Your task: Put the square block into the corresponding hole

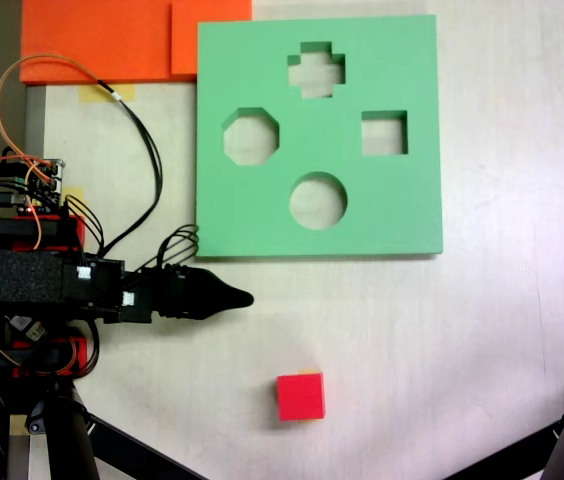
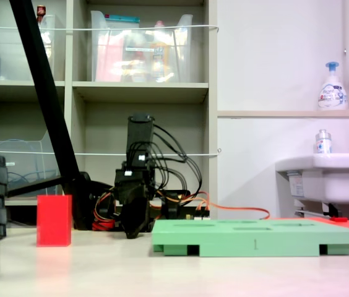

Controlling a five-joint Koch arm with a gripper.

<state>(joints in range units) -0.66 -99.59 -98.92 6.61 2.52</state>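
Overhead-looking fixed view: small bright red foam cube (image 1: 300, 396) sitting lower centre, apart from black gripper (image 1: 240, 297), whose jaw state is proving unreadable; square cut-out (image 1: 384, 133) lying upper right in green foam board (image 1: 262, 215). Side fixed view: cube (image 2: 54, 220) standing lower left, looking light, squashy; pinching opposite flat faces seems best.

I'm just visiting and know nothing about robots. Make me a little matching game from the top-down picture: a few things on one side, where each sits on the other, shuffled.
Things:
1. red cube
2. green foam board
3. orange foam sheet
4. tool

Places, as the view from above shows them:
A. top left corner
B. bottom middle, alone on the table
C. just below the board's lower left corner
D. upper middle, with four cut-outs

Pairs: 1-B, 2-D, 3-A, 4-C
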